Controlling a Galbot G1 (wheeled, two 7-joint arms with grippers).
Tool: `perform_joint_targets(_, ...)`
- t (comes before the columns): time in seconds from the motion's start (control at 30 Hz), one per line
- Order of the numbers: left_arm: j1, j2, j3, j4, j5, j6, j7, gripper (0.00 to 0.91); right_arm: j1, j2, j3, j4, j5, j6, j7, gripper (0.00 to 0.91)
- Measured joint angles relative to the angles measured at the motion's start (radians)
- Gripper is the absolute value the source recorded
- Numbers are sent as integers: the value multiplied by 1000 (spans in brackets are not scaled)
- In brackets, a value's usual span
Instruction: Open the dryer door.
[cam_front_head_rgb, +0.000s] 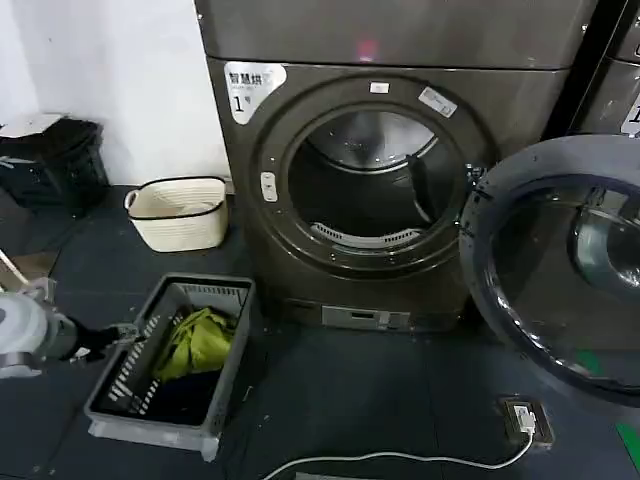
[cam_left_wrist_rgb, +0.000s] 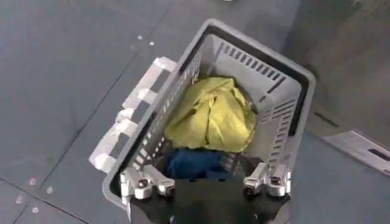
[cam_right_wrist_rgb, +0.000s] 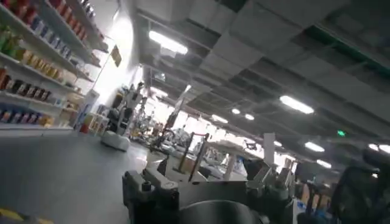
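Note:
The dryer door (cam_front_head_rgb: 478, 262), a large round porthole with a dark rim and tinted glass, stands swung wide open to the right of the dryer (cam_front_head_rgb: 380, 170). The drum opening (cam_front_head_rgb: 365, 190) is uncovered. My left gripper (cam_front_head_rgb: 125, 332) hangs low at the left, at the left side of a grey laundry basket (cam_front_head_rgb: 225, 300), far from the door. In the left wrist view the left gripper (cam_left_wrist_rgb: 207, 185) is open, its fingertips (cam_left_wrist_rgb: 163, 185) spread over the basket's rim (cam_left_wrist_rgb: 116, 182). The right gripper (cam_right_wrist_rgb: 204, 195) points up at a ceiling and shelves.
The grey basket holds a yellow-green cloth (cam_front_head_rgb: 195, 340) over a blue one (cam_left_wrist_rgb: 192, 163). A cream basket (cam_front_head_rgb: 178, 212) and a black bin (cam_front_head_rgb: 50, 160) stand at the left wall. A socket with a white cable (cam_front_head_rgb: 527, 418) lies on the floor. Another machine (cam_front_head_rgb: 610, 90) stands at the right.

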Motion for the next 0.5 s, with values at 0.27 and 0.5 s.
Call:
perform_joint_targets(0.27, -8, -1, 2, 4, -7, 0, -2, 907, -1, 0, 16, -4, 2, -3, -1, 907)
perform_joint_targets(0.5, -10, -1, 4, 13, -7, 0, -2, 907, 0, 0, 22, -16, 1, -3, 0, 907)
